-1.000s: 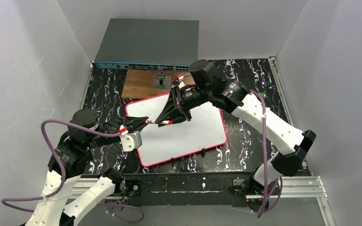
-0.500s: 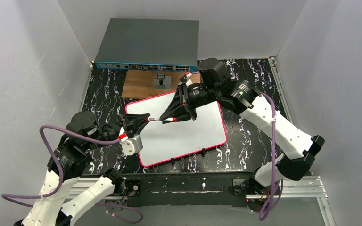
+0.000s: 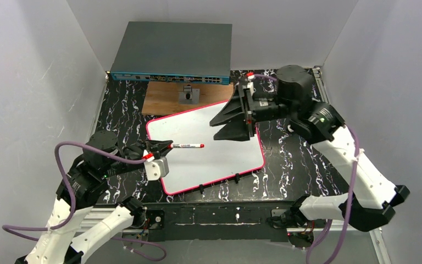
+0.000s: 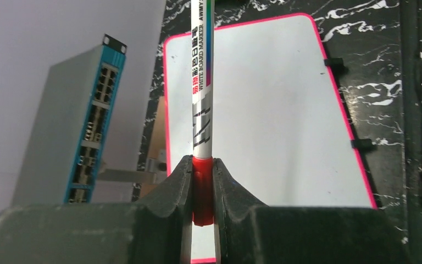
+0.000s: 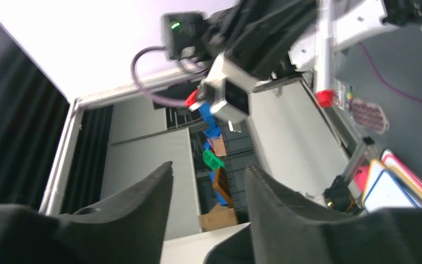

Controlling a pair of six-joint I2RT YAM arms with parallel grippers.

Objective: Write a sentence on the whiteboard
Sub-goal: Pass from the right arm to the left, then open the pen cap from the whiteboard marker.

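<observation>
The whiteboard (image 3: 220, 157) lies flat mid-table, white with a pink-red rim and black clips on its near edge. The sentence is not in view; the board's face (image 4: 269, 110) looks blank. My left gripper (image 3: 164, 146) is shut on the red end of a white marker (image 3: 188, 146), which lies level over the board's left part, its far tip red. In the left wrist view the marker (image 4: 202, 93) runs up from the left gripper (image 4: 203, 165). My right gripper (image 3: 213, 130) hangs open above the board's far right part, apart from the marker, and in its own view the right gripper (image 5: 209, 176) holds nothing.
A grey network switch (image 3: 170, 52) stands at the back. In front of it lies a brown wooden board (image 3: 167, 102) carrying a small metal fitting (image 3: 188, 94). The black marbled table top (image 3: 294, 159) is walled in white, with a metal rail (image 3: 225, 217) at the near edge.
My right gripper has let go of the marker's far end, opened and drawn back to the right. The left gripper keeps the marker, now level over the board.
</observation>
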